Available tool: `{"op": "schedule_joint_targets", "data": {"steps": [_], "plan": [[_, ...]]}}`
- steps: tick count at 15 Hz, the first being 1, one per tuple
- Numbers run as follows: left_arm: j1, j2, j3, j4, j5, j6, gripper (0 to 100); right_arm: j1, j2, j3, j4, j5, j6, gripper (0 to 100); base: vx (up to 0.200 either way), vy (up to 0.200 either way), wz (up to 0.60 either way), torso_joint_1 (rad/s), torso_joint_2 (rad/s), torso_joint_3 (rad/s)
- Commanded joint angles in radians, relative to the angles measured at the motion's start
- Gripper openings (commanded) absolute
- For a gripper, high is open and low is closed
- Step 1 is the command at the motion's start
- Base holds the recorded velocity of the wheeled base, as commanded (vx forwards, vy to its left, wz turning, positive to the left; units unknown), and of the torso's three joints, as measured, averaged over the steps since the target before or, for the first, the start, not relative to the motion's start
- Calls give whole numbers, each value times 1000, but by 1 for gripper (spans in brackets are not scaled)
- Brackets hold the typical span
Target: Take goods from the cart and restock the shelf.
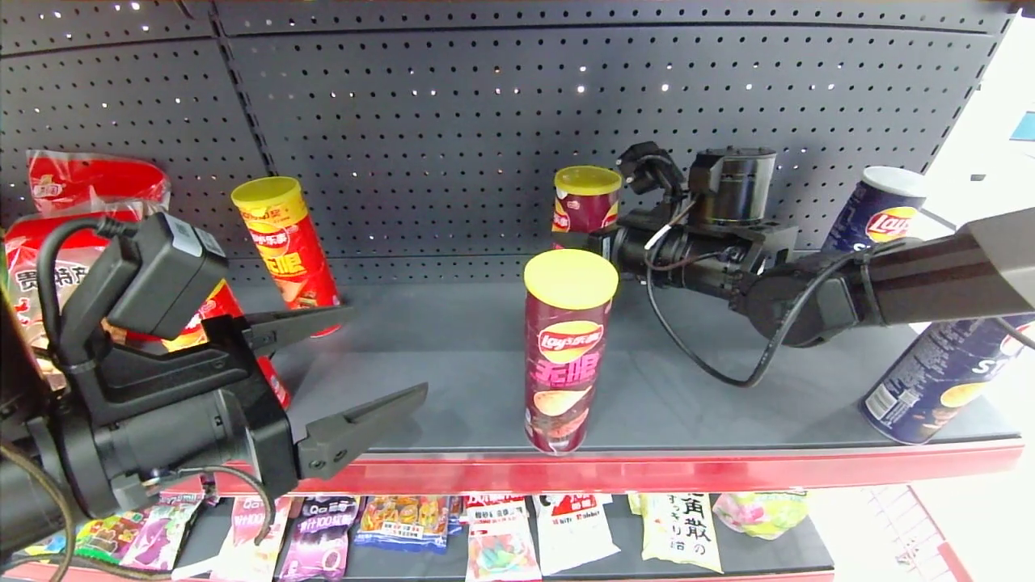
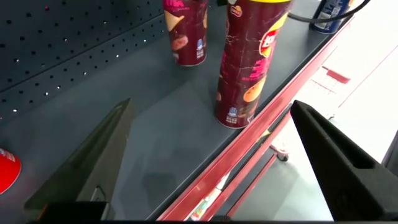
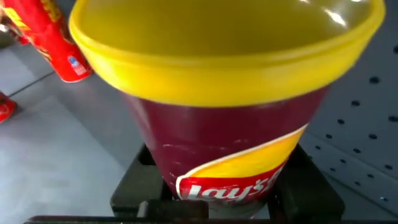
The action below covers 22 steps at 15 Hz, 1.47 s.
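Maroon rear can (image 1: 586,204) stands upright at the back of the shelf (image 1: 687,388), grasped by your right claw (image 1: 584,237). Your left claw (image 1: 386,352) hangs released, well apart.

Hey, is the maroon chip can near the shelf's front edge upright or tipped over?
Upright. The maroon chip can stands on its base on the shelf, yellow lid on top.

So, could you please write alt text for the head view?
On a dark shelf, the right gripper is at a maroon chip can near the back panel, with a second maroon can upright near the front edge. The left gripper hangs at left, jaws open.
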Motion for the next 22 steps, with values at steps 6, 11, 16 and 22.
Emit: {"op": "schedule_joint_targets", "data": {"steps": [6,11,16,22], "plan": [[0,4,2,-2,-1,-20,100,4,31,-33,-6,0,1,0,0,0,0,0,0,0],[0,4,3,-2,-1,-21,100,5,29,-24,-6,0,3,100,0,0,0,0,0,0],[0,6,5,-2,-1,-21,100,4,-14,15,-3,-10,12,100,0,0,0,0,0,0],[-3,20,5,-2,-2,-20,100,-29,-195,245,-3,-66,10,100,0,0,0,0,0,0]]}}
